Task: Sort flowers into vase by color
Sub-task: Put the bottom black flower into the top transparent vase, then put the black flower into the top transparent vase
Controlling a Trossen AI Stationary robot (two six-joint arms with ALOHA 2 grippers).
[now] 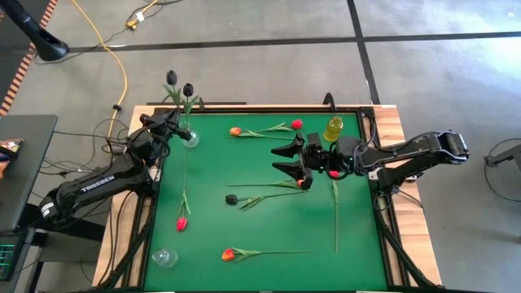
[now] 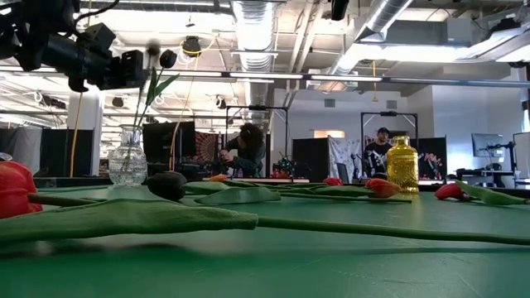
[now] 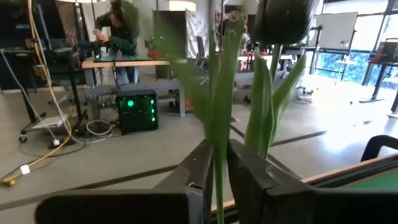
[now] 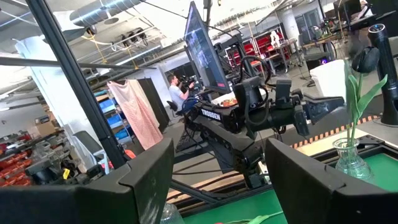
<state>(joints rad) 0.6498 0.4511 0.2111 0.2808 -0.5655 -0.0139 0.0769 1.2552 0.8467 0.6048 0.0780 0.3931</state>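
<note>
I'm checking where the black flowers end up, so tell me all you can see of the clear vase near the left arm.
The clear vase is a small, bulbous, ribbed piece that looks like glass. It stands upright at the green mat's far left corner and holds two black tulips on green stems. The left tool is close around one stem above it.

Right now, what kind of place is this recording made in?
Probably an open robotics lab or workshop: exposed ceiling ducts, workbenches with people at them, other equipment racks, and taped lines on a concrete floor.
</note>
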